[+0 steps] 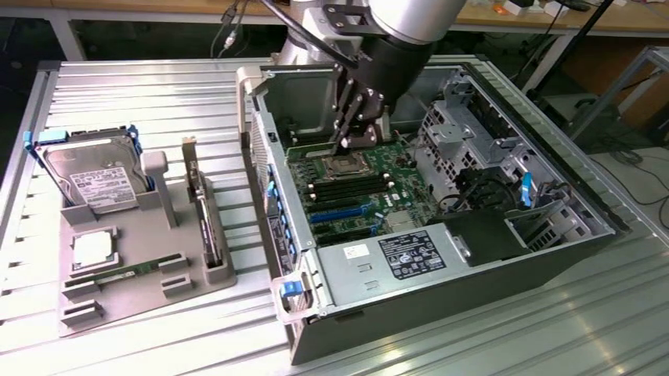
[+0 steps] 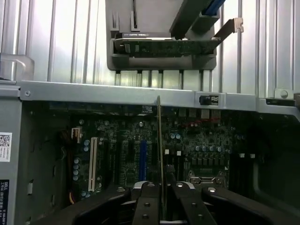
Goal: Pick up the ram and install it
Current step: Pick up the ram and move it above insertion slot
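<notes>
Gripper is clamped on the ram, which shows edge-on in the wrist view as a thin blade sticking out between the fingers toward the motherboard. In the exterior view the gripper hangs inside the open computer case, at the far end of the board. It's right by the processor socket, with the black memory slots just on the near side of that. Can't tell whether the stick is touching anything down there. A second stick lies on the grey tray off at the exterior view's left, well apart from all this.

What could bite here, imo: the stick is thin, so if it's a hair tilted or off the slot line, it'd land on the slot wall and flex, or twist in the fingers. If the notch is the wrong way round, it won't seat however hard the push. It's tight in there too, so the fingers could clip the socket or the case wall.
</notes>
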{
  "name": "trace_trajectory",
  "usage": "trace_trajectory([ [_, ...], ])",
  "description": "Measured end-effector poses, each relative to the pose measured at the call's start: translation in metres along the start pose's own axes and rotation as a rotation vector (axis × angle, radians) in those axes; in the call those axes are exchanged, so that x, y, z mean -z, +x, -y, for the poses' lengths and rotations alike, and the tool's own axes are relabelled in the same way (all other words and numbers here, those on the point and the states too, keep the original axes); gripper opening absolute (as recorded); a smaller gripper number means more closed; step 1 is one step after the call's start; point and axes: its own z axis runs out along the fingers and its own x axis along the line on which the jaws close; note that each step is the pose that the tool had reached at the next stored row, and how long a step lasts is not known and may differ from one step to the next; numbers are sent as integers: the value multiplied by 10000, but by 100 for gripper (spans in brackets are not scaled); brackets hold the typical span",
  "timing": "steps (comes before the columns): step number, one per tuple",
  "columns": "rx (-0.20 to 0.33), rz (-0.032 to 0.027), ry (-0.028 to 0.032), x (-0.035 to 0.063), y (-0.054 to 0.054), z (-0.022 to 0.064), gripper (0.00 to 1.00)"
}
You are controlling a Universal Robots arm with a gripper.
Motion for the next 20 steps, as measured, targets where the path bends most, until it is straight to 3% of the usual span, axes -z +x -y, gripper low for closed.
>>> trace_trajectory([
  [3,-1,1,1,-66,2,244,15],
  [9,0,0,6,-122,-20,563,15],
  [12,2,1,24,-128,-53,635,15],
  [15,3,0,28,-147,-136,839,15],
  [16,3,0,29,-158,-162,877,15],
  [20,-70,8,48,-176,-184,890,15],
])
